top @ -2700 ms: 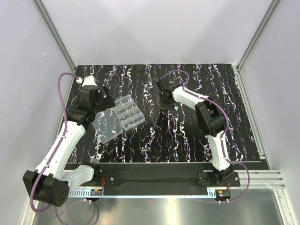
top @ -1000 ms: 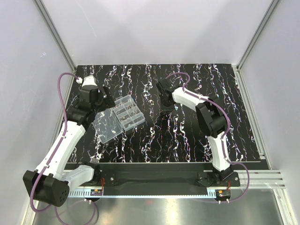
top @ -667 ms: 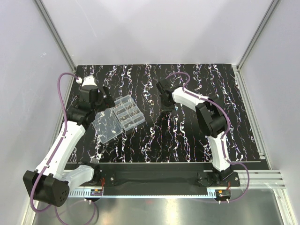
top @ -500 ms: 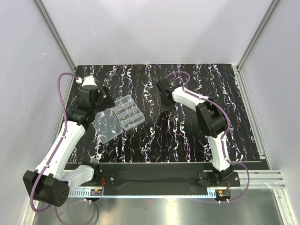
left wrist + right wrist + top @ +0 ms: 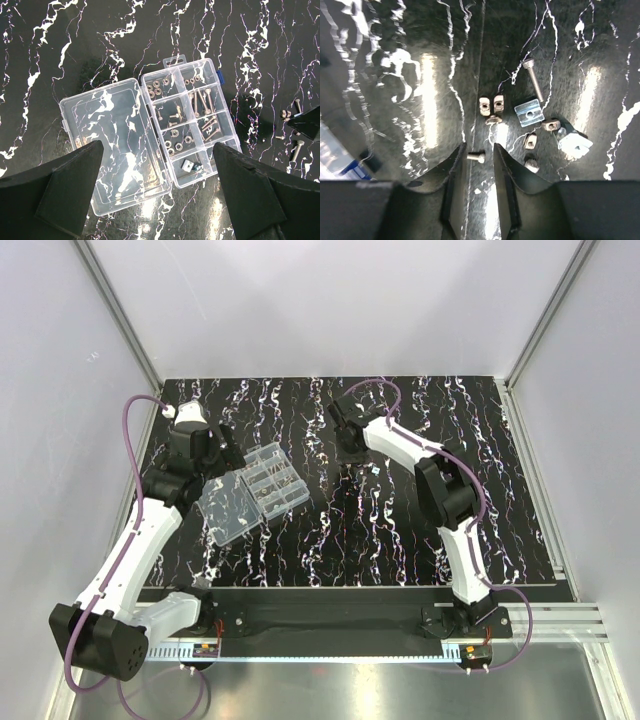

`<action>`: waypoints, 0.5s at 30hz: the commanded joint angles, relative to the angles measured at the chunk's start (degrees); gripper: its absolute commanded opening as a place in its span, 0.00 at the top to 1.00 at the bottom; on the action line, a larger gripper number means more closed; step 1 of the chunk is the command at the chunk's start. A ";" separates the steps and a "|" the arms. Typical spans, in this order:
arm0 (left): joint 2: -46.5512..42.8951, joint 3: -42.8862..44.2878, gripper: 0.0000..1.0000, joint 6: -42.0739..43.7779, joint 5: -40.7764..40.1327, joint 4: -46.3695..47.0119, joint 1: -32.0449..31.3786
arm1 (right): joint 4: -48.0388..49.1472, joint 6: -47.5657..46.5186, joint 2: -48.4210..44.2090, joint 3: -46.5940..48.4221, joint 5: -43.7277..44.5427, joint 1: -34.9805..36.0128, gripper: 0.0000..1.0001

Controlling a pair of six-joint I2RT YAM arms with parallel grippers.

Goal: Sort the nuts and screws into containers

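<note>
Right arm [image 5: 440,490] has shifted since a few seconds back: its wrist now sits farther toward the back of the desk [image 5: 330,530] and a touch to the left. Left arm [image 5: 140,540] and the box are where they were.

Right claw [image 5: 478,150]: released, jaws parted by a narrow gap, low over the desk. One short screw [image 5: 476,157] lies crosswise in that gap at the fingertips. Its head end stands clear of the finger on that side, so it is not pinched.

Loose pile just beyond the tips:
- a long screw [image 5: 533,80]
- a square flat nut [image 5: 529,112] just beside the long screw's end
- small nuts [image 5: 485,106], three clustered and a few more scattered near the square one
- a pale angular piece [image 5: 574,141]; cannot tell what it is

Left claw [image 5: 156,145]: spread wide, gripping nothing, hanging above the organiser box [image 5: 233,131], which shows between its fingers.

The box lies on the left half of the desk, well apart from the loose pile. Its clear lid [image 5: 110,150] is folded flat open alongside.

Containers [image 5: 190,121] run in two rows. Nuts [image 5: 156,89] fill some compartments and screws [image 5: 200,100] others. One corner compartment holds a square silvery piece. A few more loose screws show on the desk at the far edge of the left wrist view.
</note>
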 commanded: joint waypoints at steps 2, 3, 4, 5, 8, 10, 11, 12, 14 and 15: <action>-0.52 -0.34 0.01 0.43 -1.14 1.51 0.29 | -0.23 -0.59 2.63 2.43 2.84 0.74 0.64; -0.61 -0.43 0.01 0.43 -1.14 1.51 0.20 | -1.01 -0.33 2.90 2.69 3.19 0.74 0.62; -0.52 -0.43 0.01 0.43 -1.14 1.51 0.29 | -1.19 -0.33 3.07 3.39 3.55 0.65 0.62; -0.52 -0.43 0.01 0.43 -1.14 1.51 0.29 | -1.46 -0.15 3.42 3.48 3.98 0.73 0.62; -0.52 -0.43 0.01 0.43 -1.32 1.51 0.20 | -0.94 0.02 3.52 3.40 4.16 0.65 0.60; -0.44 -0.34 0.01 0.43 -1.32 1.51 0.20 | -0.14 0.11 3.60 3.22 4.16 0.65 0.60; -0.44 -0.43 0.01 0.43 -1.32 1.51 0.29 | -0.05 0.20 3.95 3.22 4.25 0.65 0.60; -0.44 -0.43 0.01 0.51 -1.40 1.42 0.20 | 0.12 0.20 4.13 3.48 4.25 0.56 0.60; -0.35 -0.43 0.01 0.43 -1.40 1.42 0.29 | 0.21 0.20 4.74 3.57 4.25 0.47 0.60; -0.44 -0.43 0.01 0.51 -1.49 1.42 0.20 | 0.21 0.11 4.92 3.66 4.34 0.47 0.60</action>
